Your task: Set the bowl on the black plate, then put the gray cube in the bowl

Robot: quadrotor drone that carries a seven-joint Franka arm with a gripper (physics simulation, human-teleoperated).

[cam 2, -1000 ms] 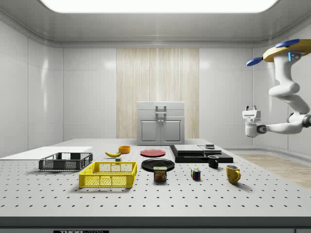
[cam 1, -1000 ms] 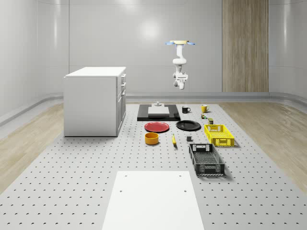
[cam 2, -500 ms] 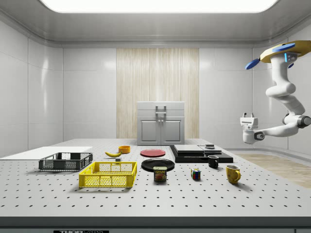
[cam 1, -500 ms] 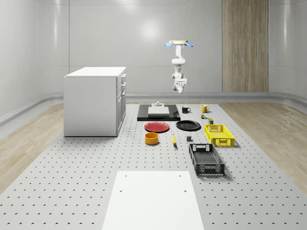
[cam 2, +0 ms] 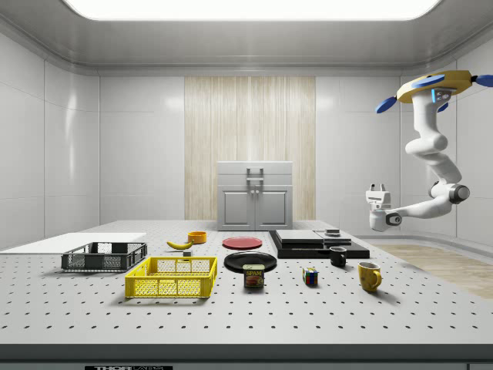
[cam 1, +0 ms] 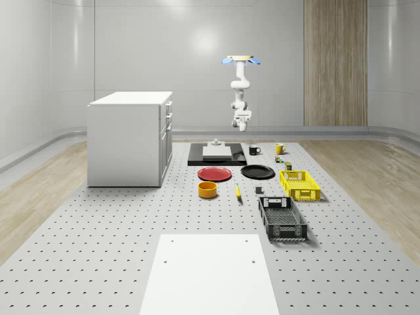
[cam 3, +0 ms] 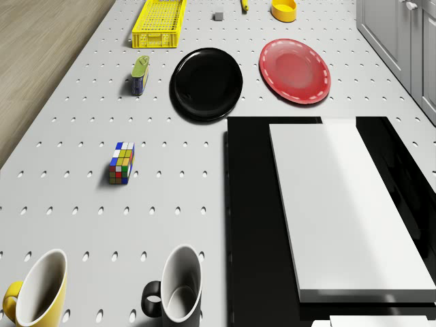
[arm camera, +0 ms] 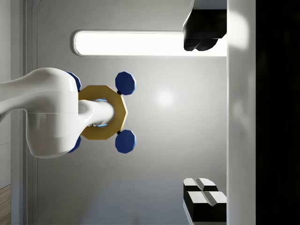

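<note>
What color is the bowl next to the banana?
The bowl is orange-yellow, seen best in the whole-scene view.

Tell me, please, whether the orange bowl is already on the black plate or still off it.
Off it. The orange bowl sits on the table beside the red plate, apart from the black plate, which is bare in the drone view.

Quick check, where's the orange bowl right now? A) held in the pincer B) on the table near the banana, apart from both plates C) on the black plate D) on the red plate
B: the orange bowl sits on the table beside the banana, with the red plate and the black plate both bare, while the pincer hangs in the air well away from it under the hovering drone.
</note>
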